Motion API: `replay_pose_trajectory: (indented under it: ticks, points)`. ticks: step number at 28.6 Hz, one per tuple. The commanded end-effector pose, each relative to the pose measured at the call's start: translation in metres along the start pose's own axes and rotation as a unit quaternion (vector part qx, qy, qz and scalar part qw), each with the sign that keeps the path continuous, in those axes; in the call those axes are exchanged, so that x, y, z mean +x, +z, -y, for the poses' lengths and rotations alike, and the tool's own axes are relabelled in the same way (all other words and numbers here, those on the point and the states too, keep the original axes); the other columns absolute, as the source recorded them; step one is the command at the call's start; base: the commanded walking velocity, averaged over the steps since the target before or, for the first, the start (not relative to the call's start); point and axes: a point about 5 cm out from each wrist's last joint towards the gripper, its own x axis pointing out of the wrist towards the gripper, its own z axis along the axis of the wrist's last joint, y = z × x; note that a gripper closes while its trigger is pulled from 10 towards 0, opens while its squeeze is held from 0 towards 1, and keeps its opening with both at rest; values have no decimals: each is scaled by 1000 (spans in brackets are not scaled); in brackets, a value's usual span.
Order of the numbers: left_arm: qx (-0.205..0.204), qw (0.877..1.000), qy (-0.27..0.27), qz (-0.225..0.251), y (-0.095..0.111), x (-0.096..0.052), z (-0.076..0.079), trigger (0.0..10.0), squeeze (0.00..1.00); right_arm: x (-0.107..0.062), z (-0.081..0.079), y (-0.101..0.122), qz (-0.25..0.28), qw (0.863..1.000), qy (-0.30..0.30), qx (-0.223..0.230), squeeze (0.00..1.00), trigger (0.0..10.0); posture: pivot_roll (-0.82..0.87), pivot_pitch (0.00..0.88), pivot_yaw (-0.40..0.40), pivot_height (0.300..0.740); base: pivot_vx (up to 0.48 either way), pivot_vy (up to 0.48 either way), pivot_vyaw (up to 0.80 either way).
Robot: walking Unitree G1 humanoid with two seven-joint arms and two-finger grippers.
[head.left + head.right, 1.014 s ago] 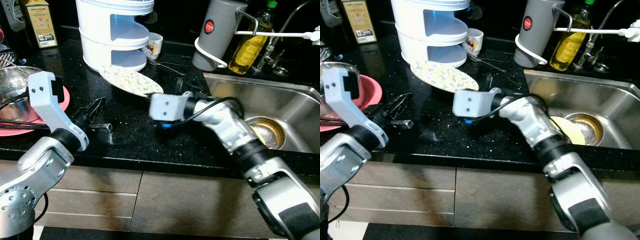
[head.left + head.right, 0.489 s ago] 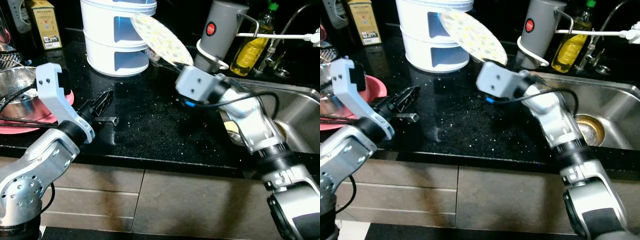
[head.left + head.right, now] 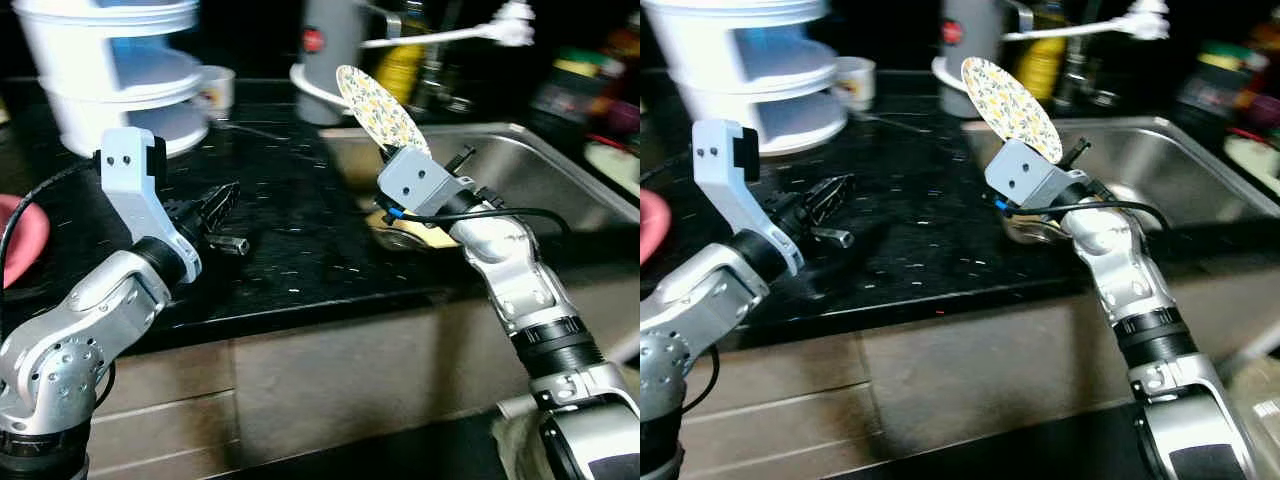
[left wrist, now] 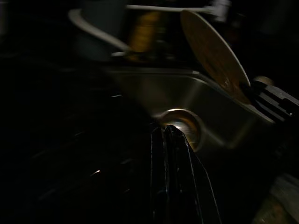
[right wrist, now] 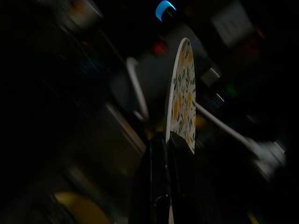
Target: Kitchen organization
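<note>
A round plate with a yellow flower pattern (image 3: 378, 108) stands tilted on edge in the air, above the left end of the steel sink (image 3: 520, 165). My right gripper (image 3: 408, 155) is shut on the plate's lower rim. In the right wrist view the plate (image 5: 183, 95) rises edge-on from between the black fingers (image 5: 159, 154). My left gripper (image 3: 216, 204) hovers low over the black counter (image 3: 290, 250), left of the sink. Its fingers (image 4: 164, 154) lie pressed together with nothing between them.
A white tiered rack (image 3: 110, 70) and a small cup (image 3: 212, 88) stand at the back left. A grey jug (image 3: 328, 50) with a white cord and a yellow oil bottle (image 3: 402, 62) stand behind the sink. A red plate (image 3: 20, 240) lies at the far left.
My right gripper has lifted the flowered plate off the counter by the rack and carried it right, over the sink's left end. The camera has swung right. The left gripper has moved right too.
</note>
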Motion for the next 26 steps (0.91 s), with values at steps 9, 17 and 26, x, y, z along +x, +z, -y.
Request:
replay_pose_trajectory:
  ticks: [9,17,26]
  points:
    - [113,993,36,13,-3,6,-7,10000,0,12,-10,16,23,1000,-9,17,0,10000,56,0,-82,740,0,0,0]
    - [198,978,64,5,-10,7,-11,10000,0,17,-40,29,43,997,17,65,0,10000,68,0,-85,740,0,0,0]
    - [218,974,64,10,-15,10,-10,10000,0,20,-54,37,55,993,24,98,0,10000,76,0,-81,740,0,-387,0]
